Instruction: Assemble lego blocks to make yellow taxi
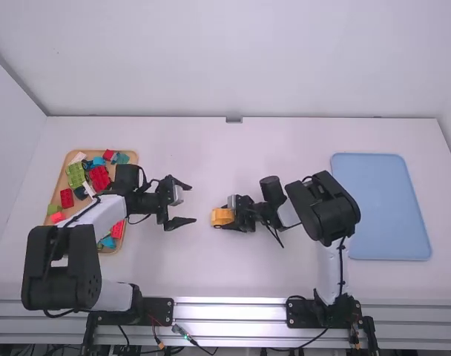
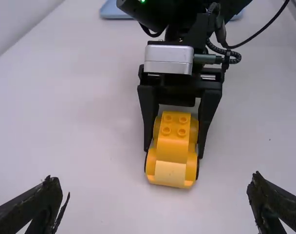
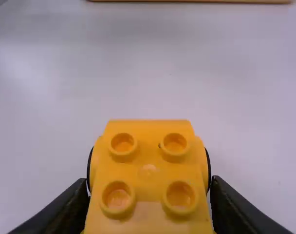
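Silvery rails are set along the white desk, before a pale wall. Lego blocks in a wooden tray are overhung by the left arm; a blue tray is placed opposite. Between, a yellow wheeled base is gripped by the right pincer; the left pincer is spread.

Two pincers, one car, two trays

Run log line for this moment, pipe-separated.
left gripper open, empty | right gripper shut on yellow car | car's top studs bare | other blocks in wooden tray
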